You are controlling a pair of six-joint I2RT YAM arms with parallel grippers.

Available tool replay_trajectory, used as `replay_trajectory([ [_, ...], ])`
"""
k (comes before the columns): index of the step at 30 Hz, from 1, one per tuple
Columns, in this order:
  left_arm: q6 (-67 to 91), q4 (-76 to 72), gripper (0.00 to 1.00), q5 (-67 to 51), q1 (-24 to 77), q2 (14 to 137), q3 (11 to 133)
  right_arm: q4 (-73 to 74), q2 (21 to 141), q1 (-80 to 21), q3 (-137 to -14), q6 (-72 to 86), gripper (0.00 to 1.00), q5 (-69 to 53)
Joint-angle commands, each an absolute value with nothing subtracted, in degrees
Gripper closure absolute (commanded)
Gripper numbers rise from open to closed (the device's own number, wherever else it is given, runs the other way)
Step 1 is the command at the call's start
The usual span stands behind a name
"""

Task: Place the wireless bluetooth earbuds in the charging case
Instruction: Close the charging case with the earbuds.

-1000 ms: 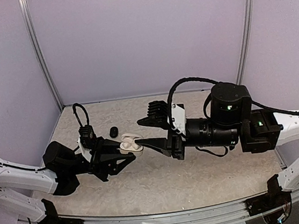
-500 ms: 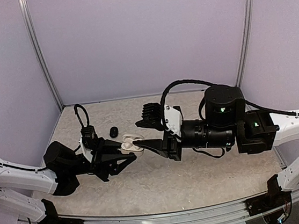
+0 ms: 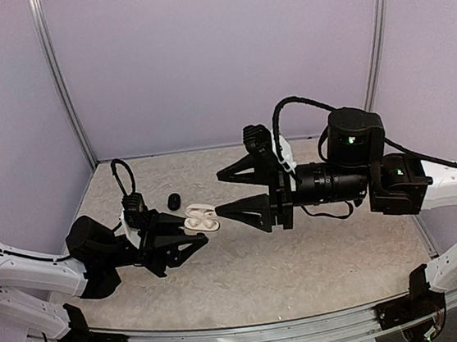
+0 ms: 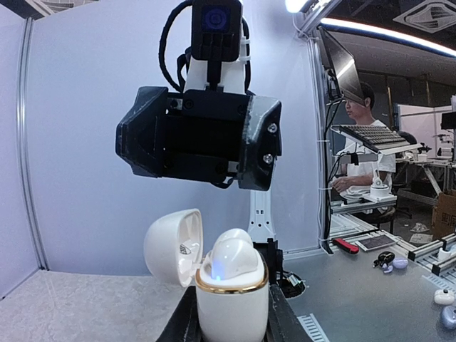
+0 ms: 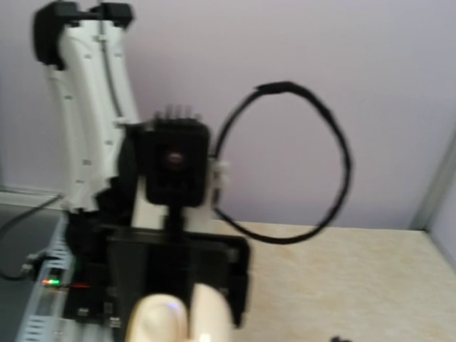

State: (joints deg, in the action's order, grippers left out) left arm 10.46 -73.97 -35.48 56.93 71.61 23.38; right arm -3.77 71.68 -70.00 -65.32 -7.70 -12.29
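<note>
Jaws of left gripper (image 3: 195,227) clamped on the charging case (image 4: 231,303), black fingers pressing its smooth white sides. Jaws of right gripper (image 3: 220,193) spread wide: matte black pointed wedges, gripping nothing, tips just right of the case and clear of it. Below both, pale speckled table (image 3: 249,276), stone-like in pattern. Case over the left-centre of the table: glossy egg-shaped shell, thin gold band round the mouth, domed lid (image 4: 173,246) swung open beside the body. Inside the mouth, earbuds (image 4: 234,258): two rounded glossy white humps, seated one behind the other, small blue glow on the nearer. On the table just far of the left gripper, small black rounded lump (image 3: 173,200), kind unclear.
</note>
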Motion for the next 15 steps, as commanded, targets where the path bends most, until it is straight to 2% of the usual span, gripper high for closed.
replay_trajectory([
  [1, 8.98, -73.55, 1.0, -34.73, 56.78, 70.49, 24.25, -5.35, 73.04, -68.47, -64.76, -2.61, 0.37, -21.46],
  [11, 8.58, -73.32, 1.0, -34.65, 56.86, 70.23, 24.38, -5.99, 75.02, -66.88, -64.42, -0.15, 0.34, -24.01],
  [15, 8.49, -73.22, 1.0, -34.43, 56.86, 70.26, 24.51, -5.49, 76.19, -66.88, -65.22, -0.14, 0.38, -26.64],
])
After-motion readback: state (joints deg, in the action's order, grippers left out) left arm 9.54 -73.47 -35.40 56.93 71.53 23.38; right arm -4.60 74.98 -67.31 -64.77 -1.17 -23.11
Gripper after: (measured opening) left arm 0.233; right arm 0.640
